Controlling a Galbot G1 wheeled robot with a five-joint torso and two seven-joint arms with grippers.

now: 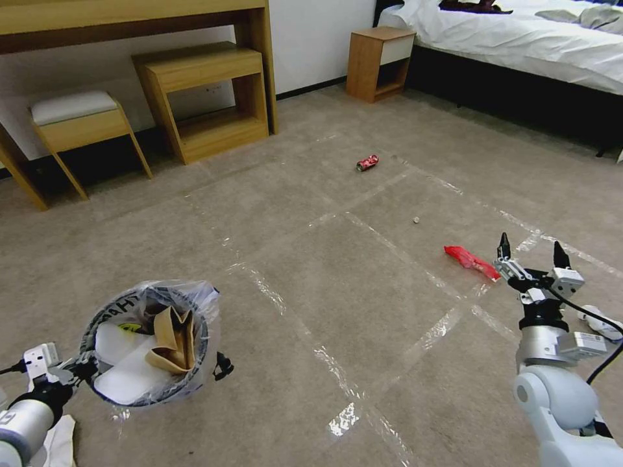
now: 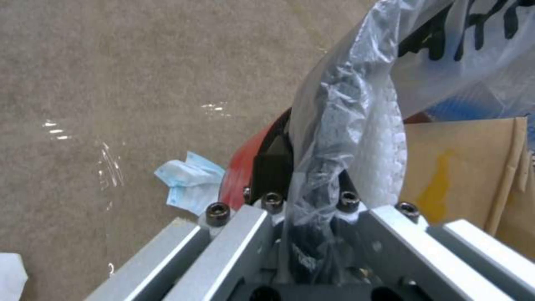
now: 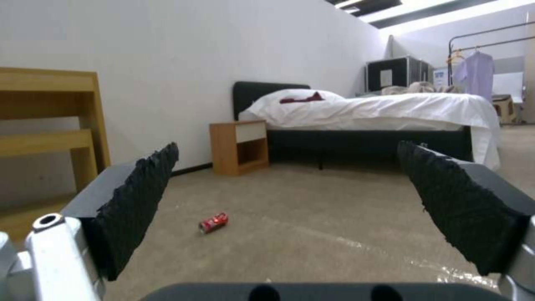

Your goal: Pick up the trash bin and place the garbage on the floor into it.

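because your left gripper point(image 1: 78, 370) pinches the trash bin point(image 1: 150, 344) by its rim, it hangs above the floor point(image 1: 337, 272); your right gripper point(image 1: 532, 254), fingers spread, hovers by the red wrapper point(image 1: 470, 259), the can point(image 1: 367, 163) farther off

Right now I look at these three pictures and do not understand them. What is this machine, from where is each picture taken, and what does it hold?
This is a wheeled robot with two arms, working in a bedroom. The wide picture comes from a camera on its head, looking down at the carpet floor. The other two come from cameras on its wrists.

The left gripper has its jaws shut on the rim of the trash bin, holding it above the floor. Inside lie torn tan paper and white pieces.

The right gripper hovers with jaws open and empty, beside a red wrapper. Farther off lies a crushed red can. A blue-and-white tissue lies under the bin.
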